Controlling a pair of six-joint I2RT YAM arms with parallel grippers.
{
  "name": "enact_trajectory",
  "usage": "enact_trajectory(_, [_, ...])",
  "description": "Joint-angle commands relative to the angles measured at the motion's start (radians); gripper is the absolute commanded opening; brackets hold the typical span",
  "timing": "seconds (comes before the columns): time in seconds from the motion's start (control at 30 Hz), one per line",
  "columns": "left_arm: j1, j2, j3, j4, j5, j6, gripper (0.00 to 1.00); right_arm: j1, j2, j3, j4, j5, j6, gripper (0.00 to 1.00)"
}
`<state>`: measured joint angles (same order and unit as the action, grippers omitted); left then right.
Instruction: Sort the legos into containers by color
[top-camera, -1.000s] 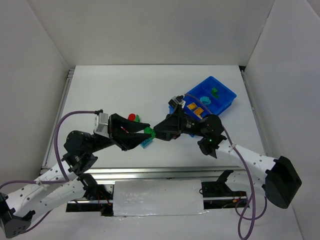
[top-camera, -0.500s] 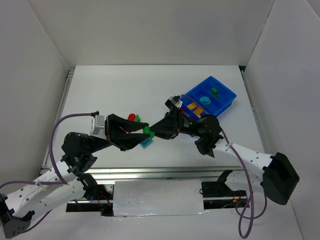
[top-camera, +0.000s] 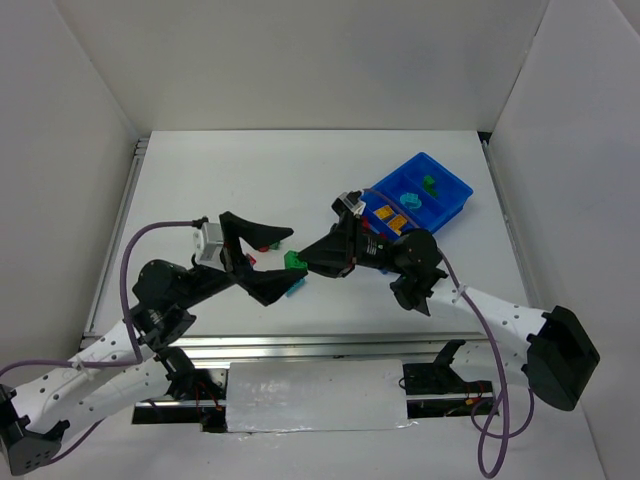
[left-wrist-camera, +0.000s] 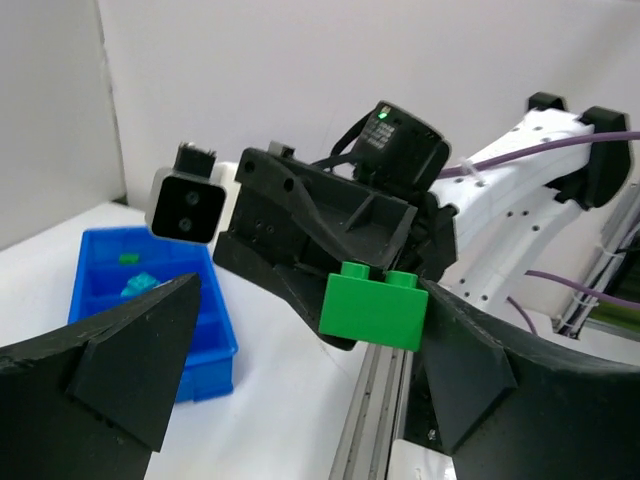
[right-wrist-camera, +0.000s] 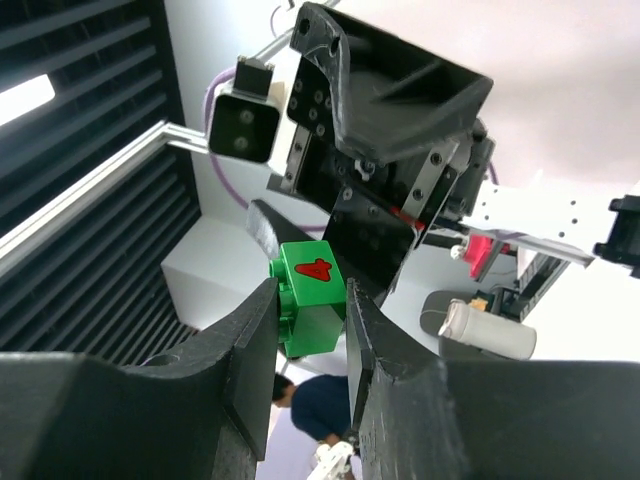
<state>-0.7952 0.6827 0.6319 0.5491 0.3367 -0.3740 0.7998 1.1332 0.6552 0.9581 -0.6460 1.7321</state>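
Observation:
A green lego (top-camera: 295, 260) hangs above the table with my right gripper (top-camera: 308, 262) shut on it. In the right wrist view the green lego (right-wrist-camera: 312, 300), marked with a red shape, sits clamped between both fingers of that gripper (right-wrist-camera: 310, 292). My left gripper (top-camera: 288, 258) stands open around the same brick. In the left wrist view the green lego (left-wrist-camera: 375, 305) lies against one of its spread fingers (left-wrist-camera: 470, 360). The blue tray of containers (top-camera: 455, 205) is at the far right, holding green (top-camera: 431, 184), teal (top-camera: 412, 199) and yellow (top-camera: 385, 213) legos.
A red lego (top-camera: 266, 243) and a teal lego (top-camera: 293, 291) lie on the table under the left gripper, partly hidden. A metal rail (top-camera: 300, 346) runs along the near table edge. White walls enclose the table.
The left gripper has opened and let go of the green lego. The right gripper has shut on it and now holds it.

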Motion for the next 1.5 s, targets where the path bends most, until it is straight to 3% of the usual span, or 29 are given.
enact_trajectory(0.0, [0.001,0.009,0.023,-0.049,-0.128,0.009,1.00,0.003,-0.018,0.044,-0.027,0.008,-0.055,0.00])
enact_trajectory(0.13, [0.001,0.011,0.077,-0.112,-0.203,-0.003,0.99,-0.046,0.002,0.060,-0.148,0.016,-0.147,0.00])
enact_trajectory(0.2, [0.001,0.012,0.113,-0.136,-0.209,0.001,0.99,-0.100,0.016,0.087,-0.304,0.012,-0.242,0.00])
enact_trajectory(0.33, [0.001,0.018,0.175,-0.265,-0.244,0.006,0.99,-0.315,0.048,0.125,-0.540,0.048,-0.405,0.00])
enact_trajectory(0.43, [0.001,0.032,0.233,-0.378,-0.353,-0.009,0.99,-0.479,0.097,0.282,-0.896,0.230,-0.658,0.00])
enact_trajectory(0.47, [0.002,0.049,0.255,-0.479,-0.405,-0.016,0.99,-0.537,0.117,0.323,-1.042,0.387,-0.768,0.00])
enact_trajectory(0.57, [0.002,0.112,0.378,-0.732,-0.583,-0.064,0.99,-0.646,0.246,0.536,-1.224,0.621,-0.921,0.00])
enact_trajectory(0.67, [0.005,0.167,0.455,-0.958,-0.728,-0.108,1.00,-0.758,0.436,0.726,-1.387,0.709,-1.002,0.00])
enact_trajectory(0.8, [0.010,0.175,0.462,-1.096,-0.772,-0.140,0.99,-0.844,0.643,0.875,-1.464,0.727,-1.040,0.00])
enact_trajectory(1.1, [0.021,0.130,0.336,-1.131,-0.705,-0.157,0.99,-0.899,0.872,1.101,-1.567,0.803,-1.117,0.01])
enact_trajectory(1.2, [0.019,0.138,0.292,-1.112,-0.653,-0.166,0.99,-0.912,0.896,1.120,-1.569,0.786,-1.126,0.14])
enact_trajectory(1.23, [0.021,0.143,0.284,-1.097,-0.642,-0.169,0.99,-0.915,0.901,1.124,-1.572,0.790,-1.129,0.28])
enact_trajectory(1.27, [0.021,0.147,0.272,-1.091,-0.636,-0.181,1.00,-0.915,0.908,1.132,-1.570,0.793,-1.132,0.35])
enact_trajectory(1.4, [0.021,0.169,0.239,-1.049,-0.597,-0.200,0.99,-0.919,0.928,1.156,-1.581,0.792,-1.135,0.40])
enact_trajectory(1.47, [0.021,0.175,0.216,-1.023,-0.584,-0.209,0.99,-0.919,0.936,1.166,-1.585,0.793,-1.137,0.52])
